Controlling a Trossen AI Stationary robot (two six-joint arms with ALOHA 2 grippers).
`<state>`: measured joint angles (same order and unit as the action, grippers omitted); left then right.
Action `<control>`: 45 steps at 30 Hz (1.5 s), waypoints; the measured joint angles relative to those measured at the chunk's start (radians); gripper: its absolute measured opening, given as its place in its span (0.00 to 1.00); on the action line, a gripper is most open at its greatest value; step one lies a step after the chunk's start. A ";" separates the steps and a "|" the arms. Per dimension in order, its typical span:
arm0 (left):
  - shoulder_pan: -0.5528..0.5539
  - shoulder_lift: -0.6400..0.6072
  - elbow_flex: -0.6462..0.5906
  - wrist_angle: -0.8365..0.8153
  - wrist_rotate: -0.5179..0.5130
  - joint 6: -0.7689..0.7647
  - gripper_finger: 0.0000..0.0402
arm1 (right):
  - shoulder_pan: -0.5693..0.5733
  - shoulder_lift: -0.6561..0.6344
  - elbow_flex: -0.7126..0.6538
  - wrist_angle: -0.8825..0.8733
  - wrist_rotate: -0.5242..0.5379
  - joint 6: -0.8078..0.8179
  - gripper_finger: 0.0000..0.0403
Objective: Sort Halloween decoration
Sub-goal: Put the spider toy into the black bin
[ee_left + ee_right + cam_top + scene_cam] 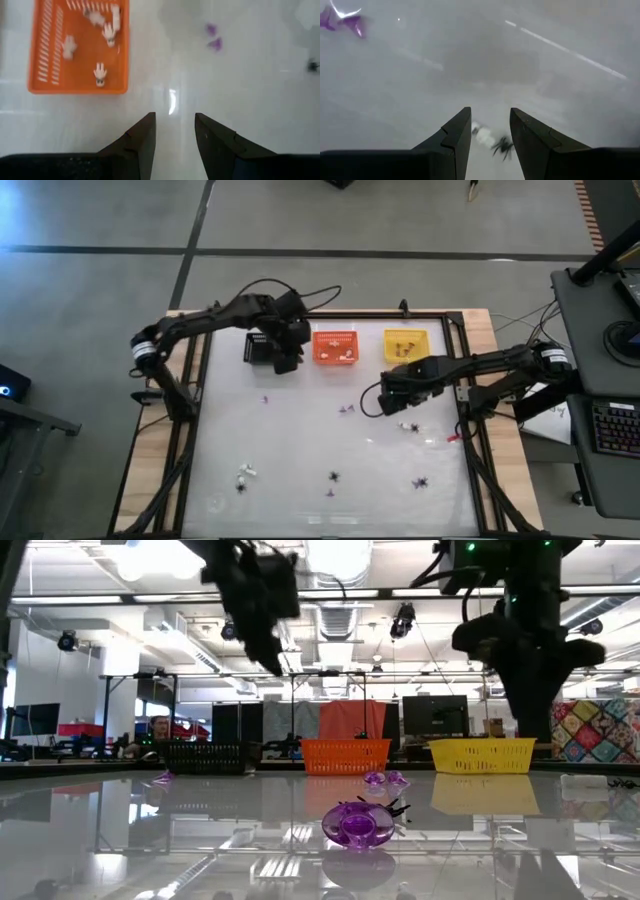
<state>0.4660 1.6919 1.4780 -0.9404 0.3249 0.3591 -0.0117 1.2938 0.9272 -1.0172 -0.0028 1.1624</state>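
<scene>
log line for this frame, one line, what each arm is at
left gripper: open, empty, between black basket and orange basket | right gripper: open, above black spider | yellow basket: untouched

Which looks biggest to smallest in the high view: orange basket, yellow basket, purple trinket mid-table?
1-2. Orange basket and yellow basket: alike, no ranking.
3. Purple trinket, far smaller.
</scene>
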 joint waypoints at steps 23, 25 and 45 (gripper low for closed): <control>-0.005 -0.387 -0.001 -0.133 0.000 -0.039 0.30 | 0.604 0.008 -0.044 0.079 0.002 0.995 0.32; -0.005 -0.395 -0.002 -0.135 0.000 -0.047 0.30 | 0.661 0.025 -0.045 0.098 0.002 1.075 0.32; -0.064 -0.407 -0.148 -0.140 0.053 -0.118 0.30 | 0.811 0.292 -0.030 0.285 -0.146 1.184 0.32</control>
<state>0.4019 1.2846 1.3301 -1.0807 0.3775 0.2408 0.7995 1.5860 0.8970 -0.7317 -0.1487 2.3468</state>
